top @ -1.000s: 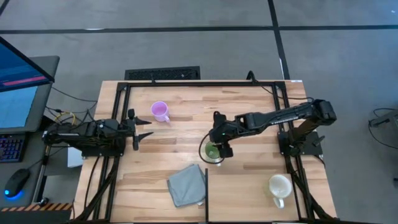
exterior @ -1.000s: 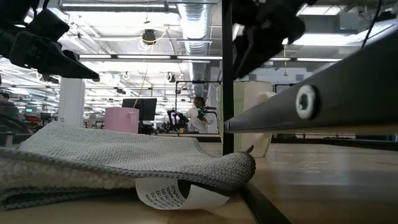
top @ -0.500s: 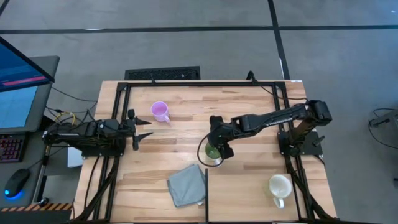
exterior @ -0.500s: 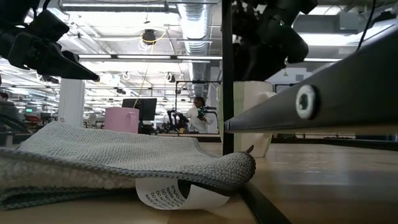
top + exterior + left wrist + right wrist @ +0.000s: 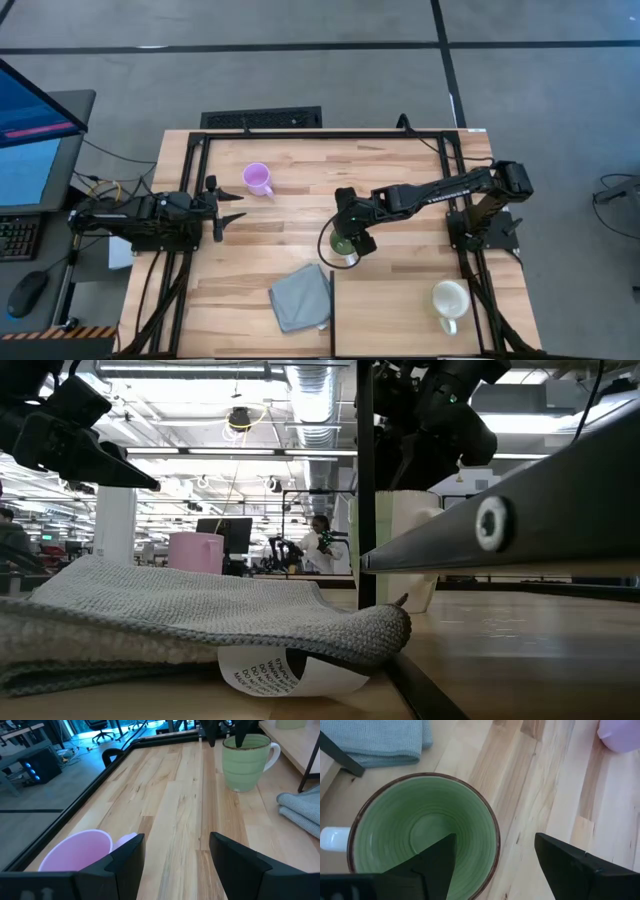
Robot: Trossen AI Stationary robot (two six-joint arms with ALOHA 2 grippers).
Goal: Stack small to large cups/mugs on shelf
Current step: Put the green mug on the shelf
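Nothing is stacked yet: the right gripper (image 5: 492, 865), jaws spread, straddles the green mug (image 5: 422, 832) rim mid-table. The lilac mug (image 5: 257, 179) and cream mug (image 5: 450, 299) (far apart) wait; the left gripper (image 5: 175, 855) idles, spread.

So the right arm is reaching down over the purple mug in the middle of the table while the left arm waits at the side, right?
Not quite: the mug under the right gripper is the green mug, not the purple one. The right wrist view shows its open fingers straddling that rim. The purple mug stands apart, near the waiting left gripper.
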